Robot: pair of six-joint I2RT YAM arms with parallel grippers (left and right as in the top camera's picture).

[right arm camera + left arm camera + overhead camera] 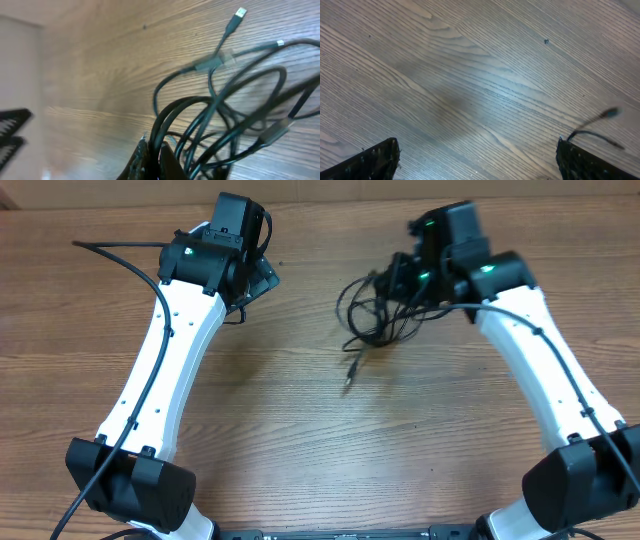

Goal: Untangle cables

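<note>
The cables [372, 315] form a loose black tangle at the table's far right of centre, with one plug end [349, 370] trailing toward the front. My right gripper [392, 280] is at the tangle's upper right side. In the right wrist view its jaws [154, 152] are shut on two or three strands, and the remaining loops [227, 112] spread out to the right, with a silver plug [240, 12] at the top. My left gripper [260, 275] stands open at the far left, away from the tangle. Only bare wood lies between its fingers [379, 160]. A thin black cord end [600, 119] lies by its right finger.
The wooden table [300, 430] fills every view. A thicker black arm wire [110, 248] runs off to the far left. The two white arms slant in from the front corners, with their black bases [130, 485] at the near edge.
</note>
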